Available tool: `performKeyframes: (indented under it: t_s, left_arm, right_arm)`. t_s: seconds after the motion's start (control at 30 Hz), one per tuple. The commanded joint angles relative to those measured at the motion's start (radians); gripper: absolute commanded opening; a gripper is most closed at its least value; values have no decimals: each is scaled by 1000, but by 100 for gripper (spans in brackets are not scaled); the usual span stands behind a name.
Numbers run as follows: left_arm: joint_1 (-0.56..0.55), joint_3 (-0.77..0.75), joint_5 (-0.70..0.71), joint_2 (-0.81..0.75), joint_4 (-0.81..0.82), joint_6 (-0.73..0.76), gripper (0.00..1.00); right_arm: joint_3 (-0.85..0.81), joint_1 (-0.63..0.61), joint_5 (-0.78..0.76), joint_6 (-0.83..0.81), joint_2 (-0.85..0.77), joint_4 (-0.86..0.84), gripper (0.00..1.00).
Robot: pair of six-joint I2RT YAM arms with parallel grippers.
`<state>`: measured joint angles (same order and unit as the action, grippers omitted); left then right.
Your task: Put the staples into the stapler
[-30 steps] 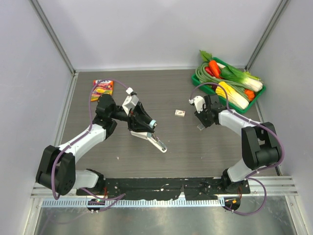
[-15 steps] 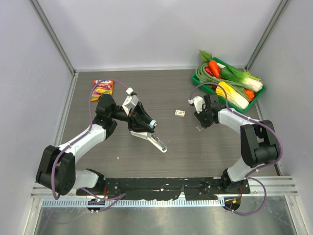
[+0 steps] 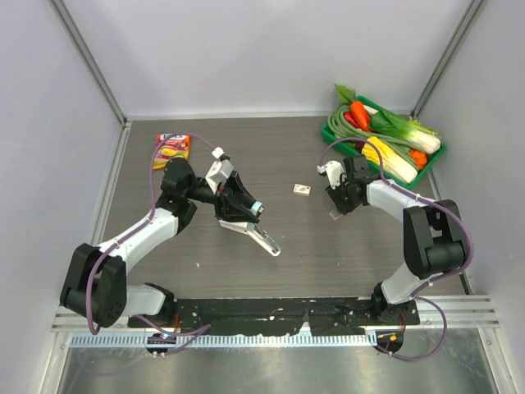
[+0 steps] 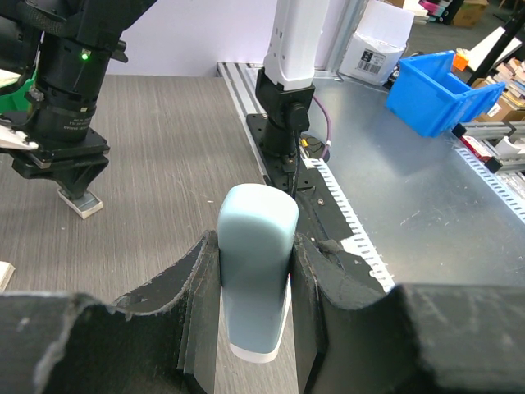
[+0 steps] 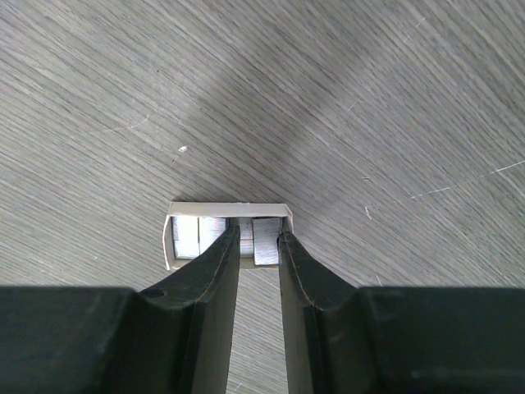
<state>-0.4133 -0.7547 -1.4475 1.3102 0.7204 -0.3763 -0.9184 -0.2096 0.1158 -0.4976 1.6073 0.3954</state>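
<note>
As I look down from the overhead camera, I see a dark wood-grain bench (image 3: 271,148) with two arms reaching in from its near edge.

The left arm's fingers (image 4: 197,312) are clamped on a stapler (image 4: 254,287), pale blue on top with a white base. One black finger presses against each of its sides. From above, the stapler (image 3: 261,238) sits left of centre, and its free end points toward the near right.

The right arm's fingers (image 5: 221,279) point straight down into a small open cardboard tray (image 5: 171,238) that rests on the bench, right of centre. Silver staples (image 5: 267,240) lie in rows inside the tray. The fingers are drawn close together, with only a narrow gap between them. One strip of staples lies in that gap, but they are not yet pinching it.

A tiny flat cream box (image 3: 302,190) with a reddish mark on top lies near the middle of the bench. It is just left of the right arm's fingers and does not touch them. The tray and the stapler are well apart.

At the back right corner stands a green basket (image 3: 436,158) piled with toy vegetables. A colourful packet (image 3: 172,149) lies at the back left.
</note>
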Motion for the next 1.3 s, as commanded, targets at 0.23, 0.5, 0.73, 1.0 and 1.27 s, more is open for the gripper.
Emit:
performKeyframes:
  t_s: [0.23, 0.5, 0.73, 1.0, 1.27]
  left_arm:
    - [-10, -5, 6, 4, 17, 22, 0]
    - [-13, -9, 4, 6, 20, 20, 0]
    - [-15, -9, 4, 8, 19, 20, 0]
    - [-15, -8, 4, 8, 17, 20, 0]
    - [-15, -11, 2, 9, 11, 22, 0]
  right_arm:
    - [-31, 9, 21, 13, 8, 8, 30]
    - [-37, 12, 38, 13, 22, 23, 30]
    - [-43, 12, 42, 14, 29, 28, 20]
    - [-40, 12, 33, 28, -1, 16, 15]
    - [-37, 12, 21, 47, -81, -4, 15]
